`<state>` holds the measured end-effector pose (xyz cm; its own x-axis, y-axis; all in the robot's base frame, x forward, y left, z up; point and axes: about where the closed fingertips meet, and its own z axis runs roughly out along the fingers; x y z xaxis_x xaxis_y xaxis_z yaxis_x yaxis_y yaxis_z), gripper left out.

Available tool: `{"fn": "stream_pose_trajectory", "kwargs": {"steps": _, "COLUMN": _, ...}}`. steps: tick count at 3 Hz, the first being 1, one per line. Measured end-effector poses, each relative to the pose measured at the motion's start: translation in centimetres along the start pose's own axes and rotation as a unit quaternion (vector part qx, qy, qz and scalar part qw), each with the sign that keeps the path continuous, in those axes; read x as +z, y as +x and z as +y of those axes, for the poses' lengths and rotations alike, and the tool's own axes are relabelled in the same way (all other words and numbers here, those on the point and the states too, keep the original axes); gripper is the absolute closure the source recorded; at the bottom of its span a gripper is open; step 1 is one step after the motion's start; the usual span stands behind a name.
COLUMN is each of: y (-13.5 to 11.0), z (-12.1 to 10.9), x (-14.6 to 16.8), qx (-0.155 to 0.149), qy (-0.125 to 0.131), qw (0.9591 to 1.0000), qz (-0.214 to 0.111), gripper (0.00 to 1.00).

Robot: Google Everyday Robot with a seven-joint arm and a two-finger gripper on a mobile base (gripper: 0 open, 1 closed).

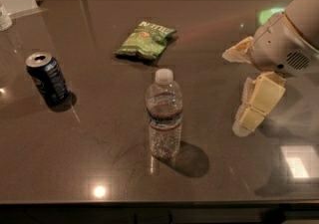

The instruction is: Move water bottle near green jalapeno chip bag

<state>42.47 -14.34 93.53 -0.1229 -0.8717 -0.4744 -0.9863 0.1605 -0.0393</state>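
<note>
The water bottle [163, 113] stands upright at the middle of the dark table, clear and ribbed with a white cap and a dark-and-red label band. The green jalapeno chip bag [145, 40] lies flat behind it, slightly to the left, well apart from the bottle. My gripper [235, 91] hangs at the right, level with the bottle and a short gap to its right. It is open and empty, with one cream finger [260, 102] pointing down at the table and the other [236, 53] above it.
A dark blue soda can [48, 77] stands upright at the left. A white object [4, 18] sits at the far left edge. The table's front edge [159, 203] runs along the bottom. Bright light reflections lie on the tabletop [99, 158].
</note>
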Motion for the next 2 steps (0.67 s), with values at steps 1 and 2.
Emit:
{"fn": "stream_pose_trajectory", "kwargs": {"steps": 1, "y": -2.4, "z": 1.3, "x": 1.8, "qx": 0.001, "qy": -0.031, "qw": 0.9981, "qz": -0.053, "gripper": 0.00}}
{"fn": "stream_pose_trajectory", "kwargs": {"steps": 2, "y": -4.9, "z": 2.8, "x": 2.9, "qx": -0.005, "qy": -0.051, "qw": 0.9934, "qz": -0.103, "gripper": 0.00}}
